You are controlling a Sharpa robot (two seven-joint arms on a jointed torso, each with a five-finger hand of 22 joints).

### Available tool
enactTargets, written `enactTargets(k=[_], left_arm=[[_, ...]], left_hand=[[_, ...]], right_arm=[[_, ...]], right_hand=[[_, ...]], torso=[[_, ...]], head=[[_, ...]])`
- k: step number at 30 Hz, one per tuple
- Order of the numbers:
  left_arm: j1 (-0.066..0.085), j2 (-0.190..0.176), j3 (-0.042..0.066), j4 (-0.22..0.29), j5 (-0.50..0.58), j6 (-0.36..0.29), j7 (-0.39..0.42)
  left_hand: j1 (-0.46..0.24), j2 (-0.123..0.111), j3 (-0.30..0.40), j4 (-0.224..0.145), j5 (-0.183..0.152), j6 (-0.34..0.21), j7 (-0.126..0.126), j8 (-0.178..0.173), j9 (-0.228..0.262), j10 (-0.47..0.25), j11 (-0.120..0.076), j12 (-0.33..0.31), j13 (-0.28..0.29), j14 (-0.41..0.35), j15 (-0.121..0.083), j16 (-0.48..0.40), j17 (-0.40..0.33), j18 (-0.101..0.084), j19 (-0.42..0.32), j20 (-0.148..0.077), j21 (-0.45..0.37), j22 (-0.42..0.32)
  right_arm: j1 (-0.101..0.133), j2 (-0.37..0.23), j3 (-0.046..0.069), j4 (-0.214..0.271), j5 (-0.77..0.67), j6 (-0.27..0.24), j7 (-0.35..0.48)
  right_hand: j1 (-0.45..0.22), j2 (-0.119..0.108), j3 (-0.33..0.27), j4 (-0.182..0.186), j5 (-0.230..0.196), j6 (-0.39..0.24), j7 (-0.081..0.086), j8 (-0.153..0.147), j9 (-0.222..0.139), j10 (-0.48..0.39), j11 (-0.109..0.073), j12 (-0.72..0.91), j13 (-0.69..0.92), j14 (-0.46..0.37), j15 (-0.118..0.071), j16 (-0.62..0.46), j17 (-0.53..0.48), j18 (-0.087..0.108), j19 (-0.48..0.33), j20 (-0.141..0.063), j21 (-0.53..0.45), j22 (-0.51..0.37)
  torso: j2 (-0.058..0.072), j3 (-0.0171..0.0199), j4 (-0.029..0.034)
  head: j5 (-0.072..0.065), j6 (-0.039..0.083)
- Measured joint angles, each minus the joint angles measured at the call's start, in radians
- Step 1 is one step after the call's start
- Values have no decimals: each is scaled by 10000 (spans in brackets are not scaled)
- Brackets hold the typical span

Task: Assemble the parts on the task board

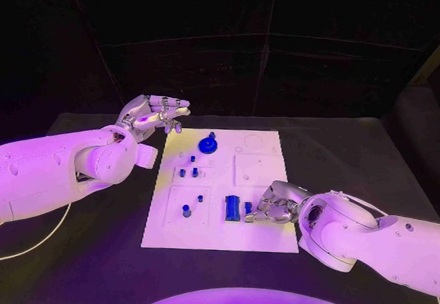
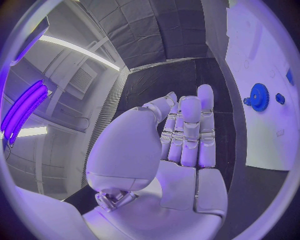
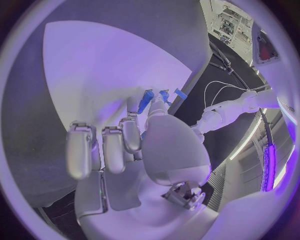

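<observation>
The white task board [image 1: 265,240] lies in the middle of the black table. A blue gear [image 1: 209,145] [image 2: 259,97] stands near its far edge, and several small blue parts [image 1: 189,171] sit in its left column. A blue block [image 1: 233,208] stands near the middle. My right hand [image 1: 275,203] [image 3: 140,145] hovers over the board's right side with fingers curled, its thumb and a finger pinching a small blue part [image 1: 248,208] [image 3: 146,101] beside the block. My left hand [image 1: 154,113] [image 2: 181,140] hovers off the board's far left corner, fingers stretched out, holding nothing.
Round and square recesses [image 1: 252,143] mark the board's far right part. Black table [image 1: 358,159] stretches around the board on all sides. A white cable [image 1: 37,242] hangs under my left arm.
</observation>
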Motion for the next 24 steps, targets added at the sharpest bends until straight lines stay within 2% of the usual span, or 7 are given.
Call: enactTargets(k=[5,14,18,20,21,24], left_arm=[[0,0,0,1,0,0,-1],[0,4,0,-6,0,0,-5],[0,7,0,-9,0,0,-7],[0,8,0,-10,0,0,-7],[0,8,-1,-10,0,-1,-7],[0,10,-3,-17,0,-1,-3]], left_hand=[[0,0,0,0,0,0,0,0,0,-4,-5,0,1,0,0,0,0,0,0,0,0,1],[0,0,0,0,0,0,0,0,0,-74,-1,0,1,0,0,0,0,0,0,0,0,1],[0,0,0,0,0,0,0,0,0,-74,-2,0,1,0,0,0,0,-1,0,0,0,1],[0,0,0,0,0,0,0,0,0,-74,-2,0,1,0,0,0,1,0,0,0,0,1],[0,0,0,0,0,0,0,0,0,-74,-2,0,1,0,0,0,-11,0,0,0,0,1],[0,0,-28,-28,0,0,0,0,0,-74,-2,0,1,0,0,0,-81,0,0,0,0,1]], right_arm=[[0,45,-3,-78,-135,-101,-100],[-2,134,-4,-124,-272,-299,-123],[-3,-33,-3,-23,-224,-448,65],[-2,-191,-2,20,-117,-563,285],[8,-296,-2,26,4,-658,492],[124,-501,-5,-94,512,-912,1187]], right_hand=[[-43,72,-21,21,0,0,0,50,2,0,0,-53,232,16,16,0,0,-1,0,0,0,0],[-43,72,-85,86,0,0,0,50,16,0,0,-64,232,16,17,-1,-1,-1,0,0,0,0],[-40,70,-122,118,0,-10,0,45,24,0,0,-73,233,16,18,-30,-1,-1,-5,0,-61,0],[82,-15,-203,38,94,-398,105,-144,-36,-124,11,-700,433,19,21,-331,-164,11,-342,19,-404,0],[376,148,-245,20,176,-663,205,-301,-109,-490,65,-1562,-547,37,39,-615,-559,171,-629,68,-719,-9],[571,63,-311,-20,268,-1225,424,-621,-297,-1482,326,-3818,-2176,-44,290,-1665,-2033,558,-1534,230,-1837,-1057]], torso=[[0,1,0],[0,6,-1],[-14,7,-14],[-23,6,-14],[-33,2,-14],[-59,-12,-3]], head=[[0,0],[0,20],[3,38],[-5,71],[-31,100],[-90,186]])
